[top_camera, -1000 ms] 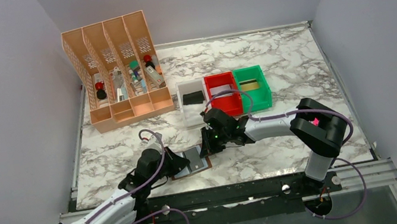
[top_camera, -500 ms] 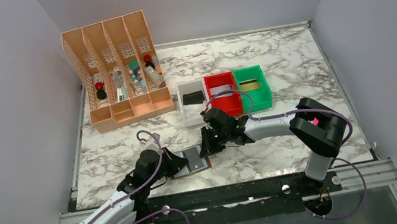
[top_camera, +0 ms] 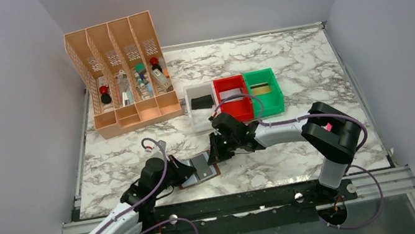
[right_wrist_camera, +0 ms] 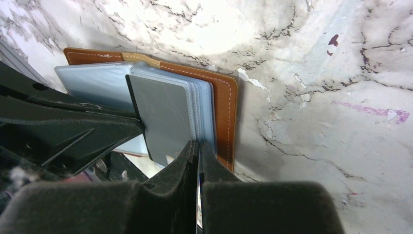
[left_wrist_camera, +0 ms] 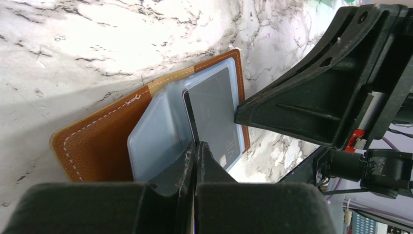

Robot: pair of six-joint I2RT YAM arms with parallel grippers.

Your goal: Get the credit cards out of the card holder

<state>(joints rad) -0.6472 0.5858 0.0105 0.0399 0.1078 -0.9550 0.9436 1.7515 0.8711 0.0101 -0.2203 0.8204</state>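
Note:
The brown card holder (top_camera: 204, 174) lies open near the table's front edge, its clear sleeves facing up (left_wrist_camera: 97, 141) (right_wrist_camera: 224, 112). A dark grey credit card (left_wrist_camera: 214, 112) marked VIP rests among the sleeves (right_wrist_camera: 165, 117). My left gripper (top_camera: 190, 170) comes in from the left, and its jaws are shut on the card's dark edge (left_wrist_camera: 196, 145). From the right, my right gripper (top_camera: 217, 152) is shut on the edge of the clear sleeves (right_wrist_camera: 198, 144), with a thin sheet showing between its pads. The two grippers face each other across the holder.
A white bin (top_camera: 205, 123) with a dark card in it, a red bin (top_camera: 240, 110) and a green bin (top_camera: 271, 107) stand in a row just behind the holder. A peach slotted organiser (top_camera: 129, 113) with small items stands at the back left.
My left gripper's jaws have closed fully onto the card's edge, and its arm has shifted slightly. The right gripper and the holder have stayed put.

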